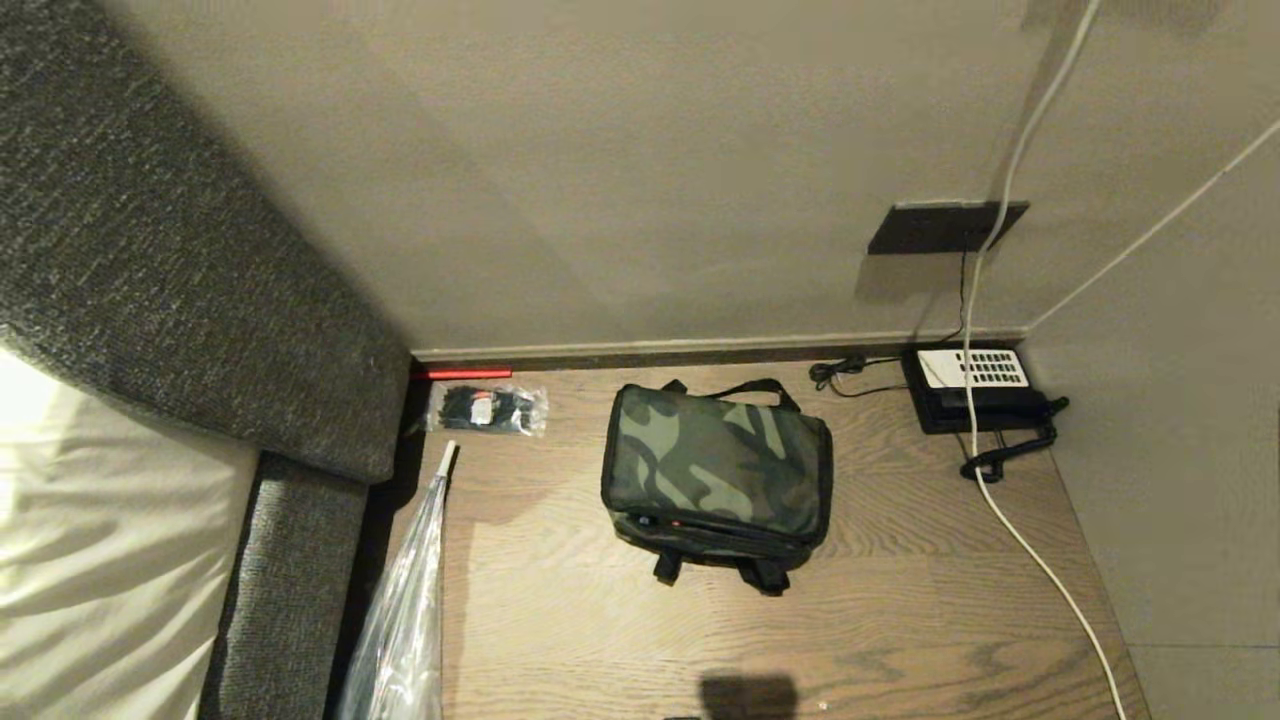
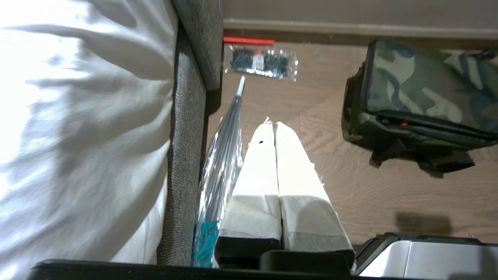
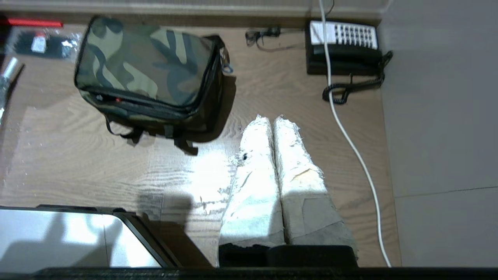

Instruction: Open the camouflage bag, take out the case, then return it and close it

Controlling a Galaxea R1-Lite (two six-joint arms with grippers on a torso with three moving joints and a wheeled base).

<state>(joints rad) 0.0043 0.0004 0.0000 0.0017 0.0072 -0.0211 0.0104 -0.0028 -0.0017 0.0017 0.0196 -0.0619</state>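
Camouflage bag (image 1: 716,465) zipped shut mid-counter (image 1: 560,620) near back edge — left claw (image 2: 274,125) and right claw (image 3: 271,120) both closed, empty, held above front edge.

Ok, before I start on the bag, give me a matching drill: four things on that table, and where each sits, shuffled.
Things:
1. camouflage bag
2. telephone
3. packet of black ties
4. folded umbrella

Places:
A. back right corner, by the wall
B. along the left edge, beside the sofa
C. middle of the table, zipped shut
D. back left corner, in front of a red strip

Pairs: 1-C, 2-A, 3-D, 4-B
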